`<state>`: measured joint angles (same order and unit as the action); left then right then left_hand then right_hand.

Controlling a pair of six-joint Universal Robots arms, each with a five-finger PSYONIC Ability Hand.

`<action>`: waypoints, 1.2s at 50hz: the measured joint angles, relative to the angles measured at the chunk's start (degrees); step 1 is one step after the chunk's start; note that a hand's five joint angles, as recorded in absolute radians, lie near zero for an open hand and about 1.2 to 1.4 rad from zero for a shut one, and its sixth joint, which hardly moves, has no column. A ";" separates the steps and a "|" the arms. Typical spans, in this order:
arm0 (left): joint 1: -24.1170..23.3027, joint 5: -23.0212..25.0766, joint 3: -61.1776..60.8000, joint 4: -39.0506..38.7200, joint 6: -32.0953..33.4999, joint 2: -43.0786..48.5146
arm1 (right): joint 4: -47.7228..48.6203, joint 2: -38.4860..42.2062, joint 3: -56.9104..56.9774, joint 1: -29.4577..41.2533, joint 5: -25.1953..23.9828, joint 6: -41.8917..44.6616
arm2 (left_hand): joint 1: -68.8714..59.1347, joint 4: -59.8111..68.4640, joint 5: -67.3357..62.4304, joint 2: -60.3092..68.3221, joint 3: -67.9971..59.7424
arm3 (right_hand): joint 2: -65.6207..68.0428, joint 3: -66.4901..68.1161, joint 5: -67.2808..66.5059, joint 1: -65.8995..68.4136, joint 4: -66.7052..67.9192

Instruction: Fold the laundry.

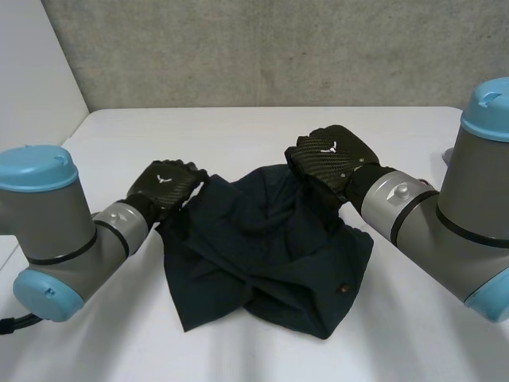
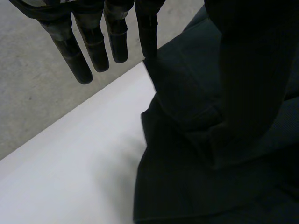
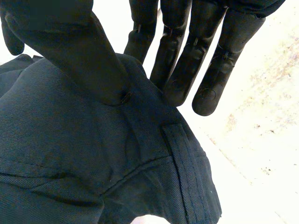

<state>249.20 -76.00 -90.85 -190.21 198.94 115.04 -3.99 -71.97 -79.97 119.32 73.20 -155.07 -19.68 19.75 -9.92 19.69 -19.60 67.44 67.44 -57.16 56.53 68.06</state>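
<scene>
White table (image 1: 238, 131) bears navy garment (image 1: 262, 263), crumpled, lying between both hands, long axis running hand to hand. Right hand (image 1: 330, 155): thumb pins raised far edge against straight fingers (image 3: 177, 56), bulk of cloth under palm. Left hand (image 1: 163, 185): thumb and one finger nip opposite edge, other fingers straight, clear of cloth. Neither hand nearer; judged ready to lift and spread.

A white bench (image 1: 238, 131) stands against a grey concrete wall (image 1: 278, 48), with a white panel (image 1: 36, 68) at its left.
</scene>
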 measured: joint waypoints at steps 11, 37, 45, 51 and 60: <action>-1.80 1.30 1.12 -0.62 0.01 1.64 | 0.00 -0.03 -0.59 -0.03 0.05 0.00 | -6.30 5.92 -5.89 5.97 -5.95 | 0.00 -0.01 0.04 0.00 0.00; -4.07 -3.24 5.87 0.69 0.26 -4.12 | -15.84 0.08 8.76 -7.63 -1.70 -2.72 | -44.87 48.66 -45.72 48.54 -48.17 | -55.12 -55.19 53.36 -45.11 -55.02; -4.32 -3.53 3.09 5.03 0.22 -13.53 | -21.61 0.00 12.24 -13.94 -3.98 1.21 | -44.87 48.88 -45.72 48.72 -48.34 | -55.12 -55.19 53.36 -45.11 -55.02; -5.01 -3.72 1.13 7.75 0.16 -18.10 | -25.29 1.20 12.49 -15.48 -6.75 3.40 | -44.87 48.88 -45.72 48.74 -48.35 | -55.12 -55.19 53.36 -45.11 -55.02; -6.67 -6.45 -1.37 9.47 -0.16 -21.35 | -21.75 8.76 12.75 -15.01 -10.49 -2.08 | -44.87 48.89 -45.72 48.74 -48.35 | -55.12 -55.19 53.36 -45.11 -55.02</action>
<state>242.53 -82.45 -92.22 -180.74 198.78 93.69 -25.74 -63.21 -67.22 104.31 62.71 -157.15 -64.55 68.64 -55.64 68.42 -67.94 12.32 12.25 -3.80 11.41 13.04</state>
